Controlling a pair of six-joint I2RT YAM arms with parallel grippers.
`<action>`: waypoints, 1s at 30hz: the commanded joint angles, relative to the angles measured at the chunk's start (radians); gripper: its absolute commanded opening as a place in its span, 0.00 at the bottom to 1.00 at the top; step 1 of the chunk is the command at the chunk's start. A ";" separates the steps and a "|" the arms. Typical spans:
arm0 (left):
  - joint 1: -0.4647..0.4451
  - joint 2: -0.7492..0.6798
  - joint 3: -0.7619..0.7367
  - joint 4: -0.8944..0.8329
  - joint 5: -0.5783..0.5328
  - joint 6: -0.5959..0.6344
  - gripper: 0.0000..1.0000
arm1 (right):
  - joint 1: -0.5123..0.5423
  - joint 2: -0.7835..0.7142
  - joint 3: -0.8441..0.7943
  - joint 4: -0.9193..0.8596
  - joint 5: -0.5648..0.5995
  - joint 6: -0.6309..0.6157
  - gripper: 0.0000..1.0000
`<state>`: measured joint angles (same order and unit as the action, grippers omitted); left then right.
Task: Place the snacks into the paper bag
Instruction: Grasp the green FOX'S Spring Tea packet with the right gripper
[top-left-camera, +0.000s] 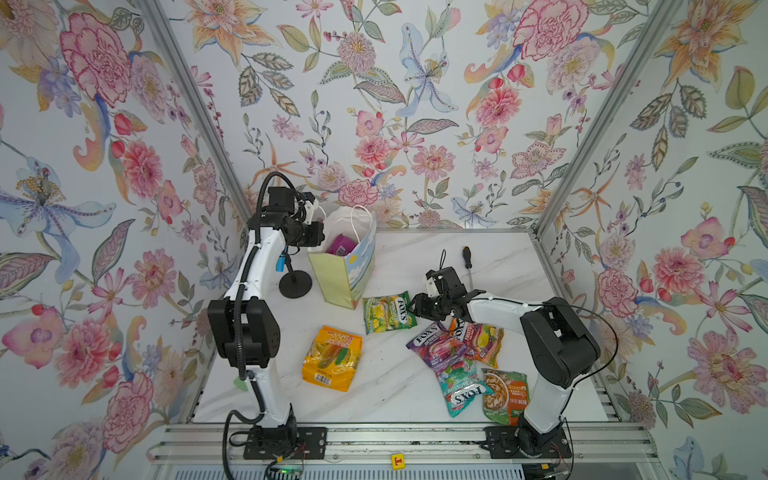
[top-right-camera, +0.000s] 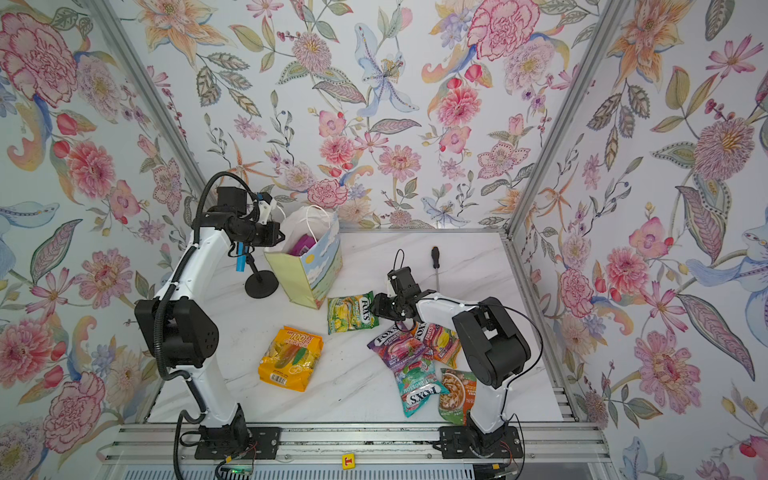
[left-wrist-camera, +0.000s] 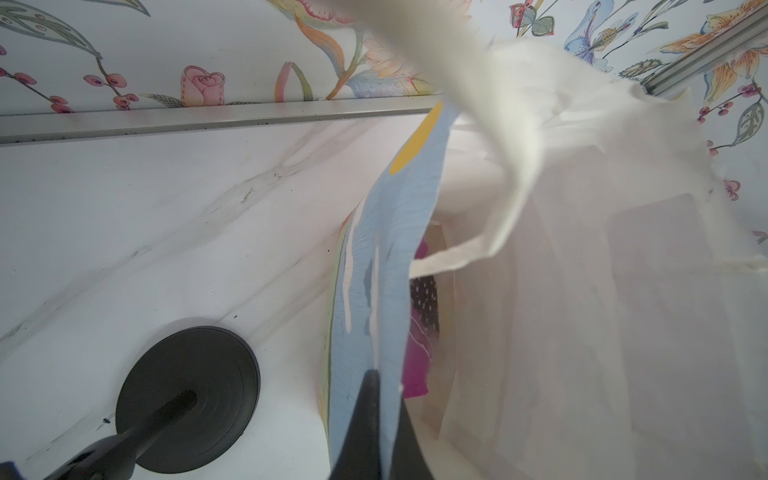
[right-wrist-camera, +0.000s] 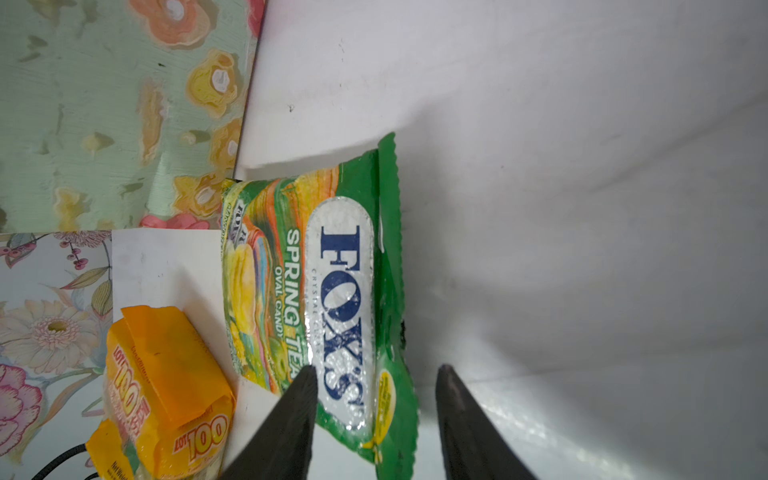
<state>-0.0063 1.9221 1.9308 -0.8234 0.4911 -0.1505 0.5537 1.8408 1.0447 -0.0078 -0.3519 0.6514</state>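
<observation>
**A:** Left gripper (left-wrist-camera: 382, 382), what's your state?
**B:** You're pinched tight on the paper bag (top-left-camera: 340, 274) rim, with the left side panel between the jaws. The magenta packet (top-left-camera: 340, 245) sits inside the bag, just past them.
**A:** Right gripper (right-wrist-camera: 376, 374)?
**B:** Half spread, holding nothing. Your jaws straddle the green packet's nearest edge. One finger is over the label, the other over bare table (right-wrist-camera: 582, 208) beside its edge. Contact: can't tell. The yellow-orange packet (right-wrist-camera: 166, 395) lies outside the jaws.
</observation>
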 joint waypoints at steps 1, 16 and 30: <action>0.012 -0.034 -0.019 0.000 0.000 -0.010 0.02 | -0.006 0.035 0.027 0.057 -0.035 0.034 0.47; 0.016 -0.036 -0.023 0.001 0.004 -0.011 0.02 | 0.002 0.021 0.046 0.124 -0.077 0.083 0.06; 0.022 -0.036 -0.025 0.003 0.010 -0.010 0.02 | 0.063 -0.247 0.234 -0.018 0.018 0.050 0.00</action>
<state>0.0040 1.9182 1.9198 -0.8124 0.4942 -0.1505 0.6224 1.6566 1.2247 0.0025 -0.3847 0.7265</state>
